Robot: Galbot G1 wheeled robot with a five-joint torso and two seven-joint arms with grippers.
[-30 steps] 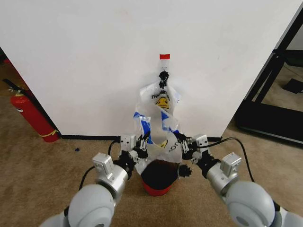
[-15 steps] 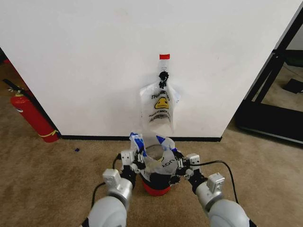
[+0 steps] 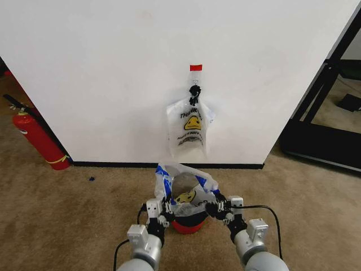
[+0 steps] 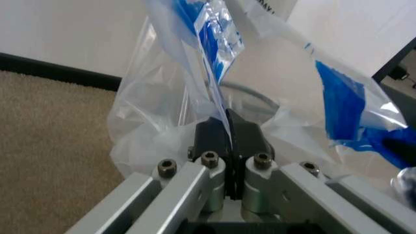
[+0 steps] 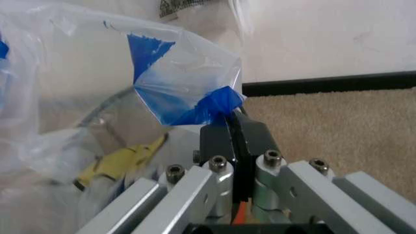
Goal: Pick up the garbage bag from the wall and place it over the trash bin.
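Head view: we see the garbage bag [image 3: 185,191] held mouth-up over the trash bin [image 3: 186,221] near the wall [image 3: 113,73]. Our left pincer [image 3: 164,213] and right pincer [image 3: 214,209] each clamp an opposite side of its plastic, stretching it left to right.

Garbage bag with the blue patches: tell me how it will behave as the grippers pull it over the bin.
The garbage bag looks thin and crinkled, so it is probably floppy and very light. It sags between the left gripper and right gripper, so its mouth likely collapses if released. The film may slip or tear where the fingers pinch it.
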